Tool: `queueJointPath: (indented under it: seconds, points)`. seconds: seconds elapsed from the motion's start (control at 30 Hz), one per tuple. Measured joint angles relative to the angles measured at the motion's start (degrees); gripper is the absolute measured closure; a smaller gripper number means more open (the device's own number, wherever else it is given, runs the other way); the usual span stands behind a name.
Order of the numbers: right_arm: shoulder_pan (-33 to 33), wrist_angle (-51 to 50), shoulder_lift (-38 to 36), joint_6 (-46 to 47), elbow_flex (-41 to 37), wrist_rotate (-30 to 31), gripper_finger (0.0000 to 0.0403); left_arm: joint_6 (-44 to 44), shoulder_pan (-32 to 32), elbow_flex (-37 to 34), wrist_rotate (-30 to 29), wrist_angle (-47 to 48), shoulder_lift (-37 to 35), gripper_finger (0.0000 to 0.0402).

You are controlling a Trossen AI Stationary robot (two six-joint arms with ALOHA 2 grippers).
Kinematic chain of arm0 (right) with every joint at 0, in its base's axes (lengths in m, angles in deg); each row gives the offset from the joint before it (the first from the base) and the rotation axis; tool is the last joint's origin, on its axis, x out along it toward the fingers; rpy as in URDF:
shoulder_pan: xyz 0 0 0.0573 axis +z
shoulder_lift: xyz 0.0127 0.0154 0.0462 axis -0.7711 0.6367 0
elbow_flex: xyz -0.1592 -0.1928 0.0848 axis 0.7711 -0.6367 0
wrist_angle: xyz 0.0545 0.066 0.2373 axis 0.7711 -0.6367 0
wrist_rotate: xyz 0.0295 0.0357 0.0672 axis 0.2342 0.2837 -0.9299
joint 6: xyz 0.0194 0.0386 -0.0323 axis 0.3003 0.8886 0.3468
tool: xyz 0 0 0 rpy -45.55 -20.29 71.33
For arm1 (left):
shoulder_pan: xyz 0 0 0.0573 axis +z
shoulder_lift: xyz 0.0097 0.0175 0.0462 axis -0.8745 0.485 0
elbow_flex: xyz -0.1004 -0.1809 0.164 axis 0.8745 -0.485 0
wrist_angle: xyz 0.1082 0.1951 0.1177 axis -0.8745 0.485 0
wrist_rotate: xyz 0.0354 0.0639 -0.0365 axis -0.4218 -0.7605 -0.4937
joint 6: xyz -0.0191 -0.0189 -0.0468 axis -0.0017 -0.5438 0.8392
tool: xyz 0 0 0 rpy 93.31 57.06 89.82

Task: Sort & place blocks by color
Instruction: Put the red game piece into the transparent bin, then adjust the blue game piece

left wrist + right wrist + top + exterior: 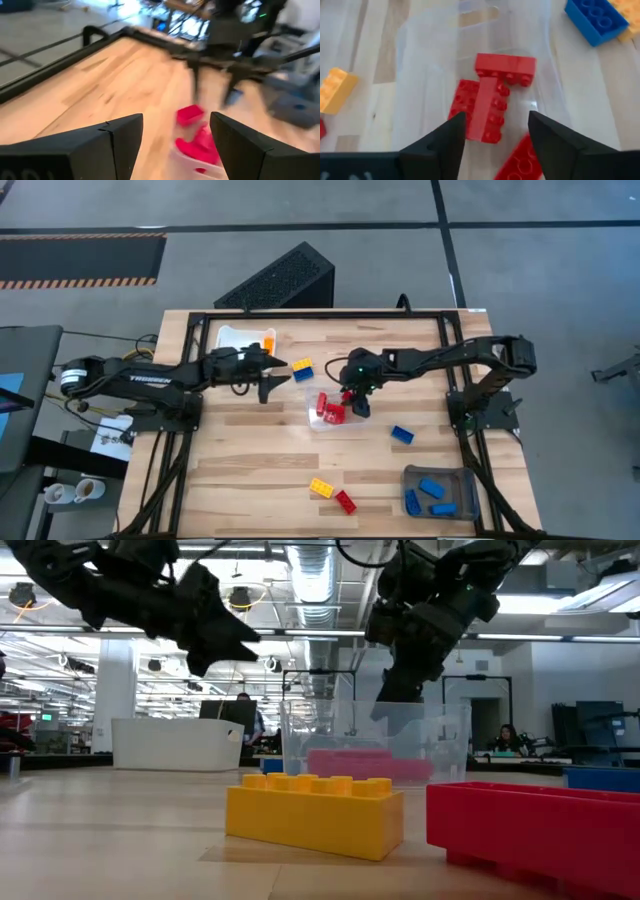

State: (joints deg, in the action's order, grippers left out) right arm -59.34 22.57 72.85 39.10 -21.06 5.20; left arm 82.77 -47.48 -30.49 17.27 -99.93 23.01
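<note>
A clear container [318, 420] at the table's middle holds several red blocks [487, 107], piled on one another. My right gripper [495, 130] hangs open just above them, pointing steeply down, with nothing between its fingers [357, 402]. My left gripper [275, 378] hovers open and empty to the container's left, pointing toward it [175, 135]. A blue block joined to a yellow one [300, 368] lies near the left gripper's tips. A loose blue block [402, 434] lies right of the container. A yellow block [321, 487] and a red block [345, 501] lie near the front edge.
A white tray [240, 337] at the far left holds an orange block [268, 343]. A grey tray [462, 476] at the near right holds several blue blocks [432, 488]. Bare wood lies at the near left and between the container and the front blocks.
</note>
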Motion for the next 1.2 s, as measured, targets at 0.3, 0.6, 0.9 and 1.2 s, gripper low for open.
queueJointPath:
  seconds: [0.3,0.6,0.9,1.2]
  points:
    - [-0.3,-1.0,-2.6,-1.3,1.0,0.8,0.0154,-5.5,2.5,8.8,-1.0,8.9,13.8,0.0182]
    - [0.0,-1.6,-5.2,-1.6,1.0,2.5,0.0154,-11.2,5.6,15.5,-3.9,13.6,26.2,0.0182]
    - [0.6,-0.1,-5.2,-3.7,1.0,6.9,0.0154,-15.5,5.0,20.6,-10.4,18.2,34.0,0.0182]
    - [0.6,0.8,-5.2,-4.2,1.0,6.9,0.0154,-18.1,2.1,23.4,-13.7,26.1,35.1,0.0182]
